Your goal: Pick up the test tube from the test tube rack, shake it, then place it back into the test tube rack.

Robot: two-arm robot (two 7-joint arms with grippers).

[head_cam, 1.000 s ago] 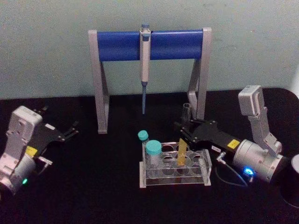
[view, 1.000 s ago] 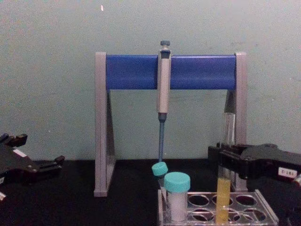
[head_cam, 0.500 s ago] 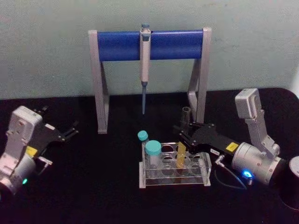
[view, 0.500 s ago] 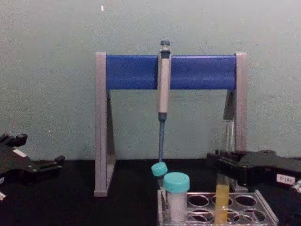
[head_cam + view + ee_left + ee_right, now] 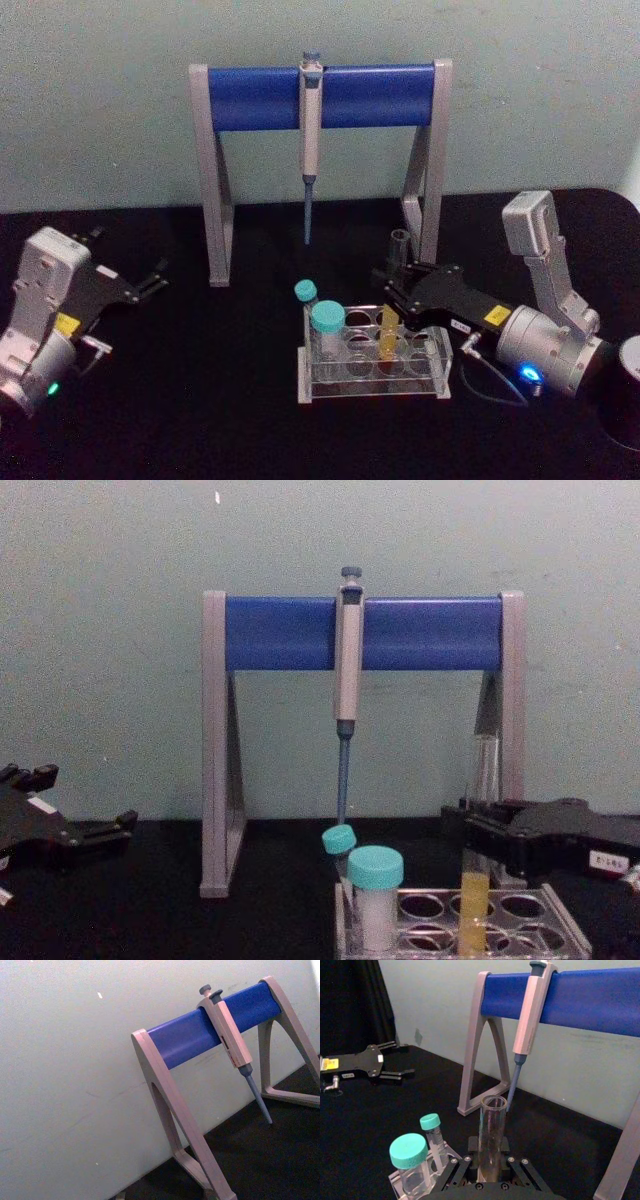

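Observation:
The test tube (image 5: 389, 336) stands upright in a back-row hole of the clear test tube rack (image 5: 441, 377), yellow liquid in its lower part (image 5: 473, 905). My right gripper (image 5: 394, 291) reaches in from the right and is shut on the test tube just above the rack's top plate (image 5: 563, 927). In the right wrist view the glass tube (image 5: 491, 1125) rises between the right gripper's black fingers (image 5: 490, 1165). My left gripper (image 5: 153, 280) rests parked at the far left of the black table, fingers open (image 5: 122, 824), away from the rack.
Two teal-capped vials (image 5: 327, 324) (image 5: 306, 293) occupy the rack's left end. Behind it stands the grey-and-blue pipette stand (image 5: 260, 97) with a pipette (image 5: 310, 120) hanging down. A dark round object (image 5: 625, 392) sits at the right edge.
My right gripper lowered the test tube slightly, seating it deeper in the rack, then held still. The left arm has not moved.

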